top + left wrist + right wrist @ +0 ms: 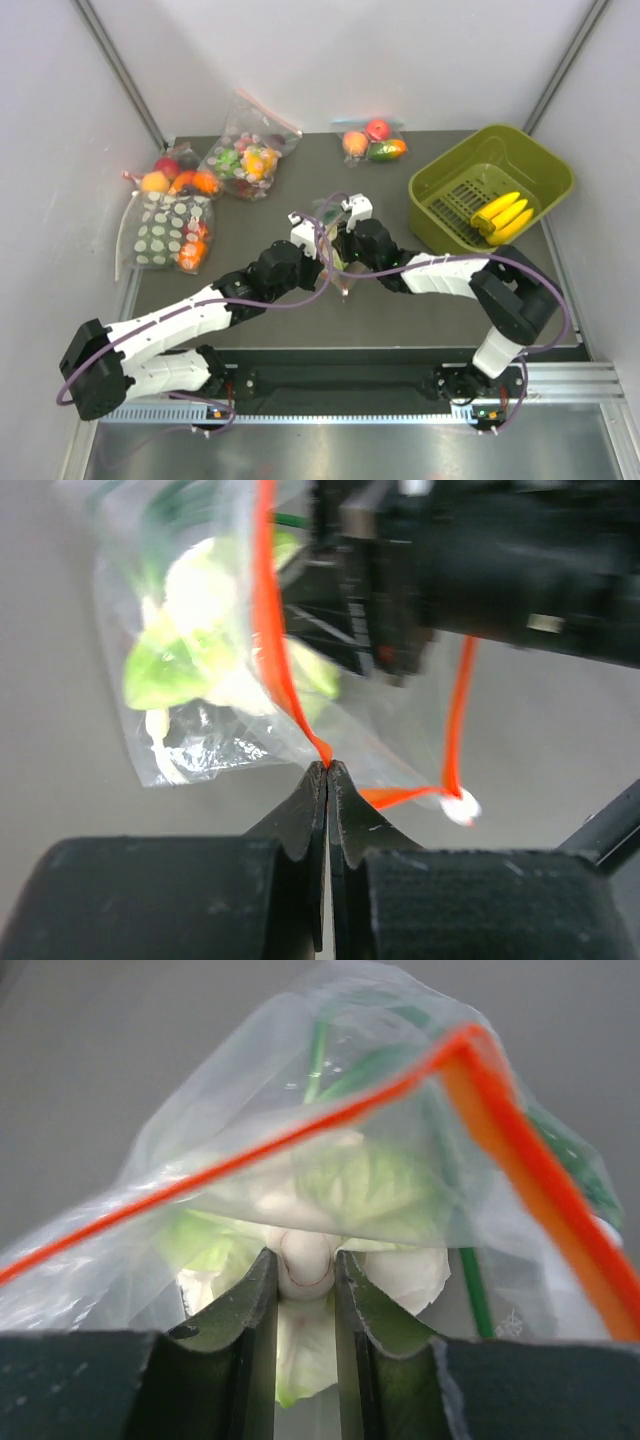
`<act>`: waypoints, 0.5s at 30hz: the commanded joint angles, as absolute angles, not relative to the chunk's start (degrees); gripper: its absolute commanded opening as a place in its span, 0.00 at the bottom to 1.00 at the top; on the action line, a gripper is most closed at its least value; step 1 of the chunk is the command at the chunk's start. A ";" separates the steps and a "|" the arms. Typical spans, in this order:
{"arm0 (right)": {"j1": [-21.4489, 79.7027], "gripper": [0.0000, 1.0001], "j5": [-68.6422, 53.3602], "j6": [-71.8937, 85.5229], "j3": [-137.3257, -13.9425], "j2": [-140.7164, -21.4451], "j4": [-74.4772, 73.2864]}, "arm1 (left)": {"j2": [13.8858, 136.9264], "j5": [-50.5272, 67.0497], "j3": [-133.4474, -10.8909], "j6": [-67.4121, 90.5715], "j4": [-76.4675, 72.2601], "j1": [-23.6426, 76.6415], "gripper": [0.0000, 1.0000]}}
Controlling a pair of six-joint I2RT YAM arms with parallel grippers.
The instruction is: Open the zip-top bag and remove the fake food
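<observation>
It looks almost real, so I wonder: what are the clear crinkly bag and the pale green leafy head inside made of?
The clear crinkly bag looks like thin glossy plastic film: creases and glints show. The pale green leafy head is probably moulded plastic, smooth and slightly waxy.

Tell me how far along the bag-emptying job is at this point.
Done: the bananas lie in the green basket, and the zip-top bag gapes open. In hand: left pincer pinches the red zip strip; right pincer grips the lettuce stem inside. Left: pull the lettuce out.
</observation>
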State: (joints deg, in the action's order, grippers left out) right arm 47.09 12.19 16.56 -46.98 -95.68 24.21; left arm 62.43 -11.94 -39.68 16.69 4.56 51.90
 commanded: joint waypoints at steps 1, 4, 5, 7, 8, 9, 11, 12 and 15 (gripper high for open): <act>48.95 0.07 16.16 16.00 -45.27 -89.23 17.94 | 64.16 -11.25 -40.60 18.01 1.32 50.98 0.00; 49.92 0.07 18.98 15.91 -44.30 -85.27 15.91 | 65.65 -10.90 -41.04 18.37 0.62 50.63 0.00; 50.18 0.06 19.59 15.91 -43.95 -84.30 15.21 | 66.18 -10.64 -41.13 18.54 0.53 50.45 0.00; 50.71 0.05 21.53 15.73 -42.90 -81.66 14.77 | 66.53 -10.63 -41.31 18.81 0.53 50.27 0.00; 50.89 0.05 22.06 15.65 -42.63 -80.95 14.42 | 66.71 -10.72 -41.31 19.16 0.53 50.19 0.00; 51.06 0.05 23.19 15.64 -42.10 -79.56 13.63 | 66.80 -10.90 -41.40 19.25 0.53 49.92 0.00; 51.33 0.05 24.16 15.64 -41.57 -78.23 12.57 | 66.97 -11.34 -41.66 19.51 0.53 49.57 0.00; 51.42 0.05 25.04 15.64 -41.05 -76.83 11.79 | 67.15 -11.60 -41.83 19.51 0.53 49.31 0.00; 51.50 0.05 25.75 15.73 -40.08 -74.11 10.55 | 67.50 -11.60 -41.92 19.60 0.53 48.61 0.00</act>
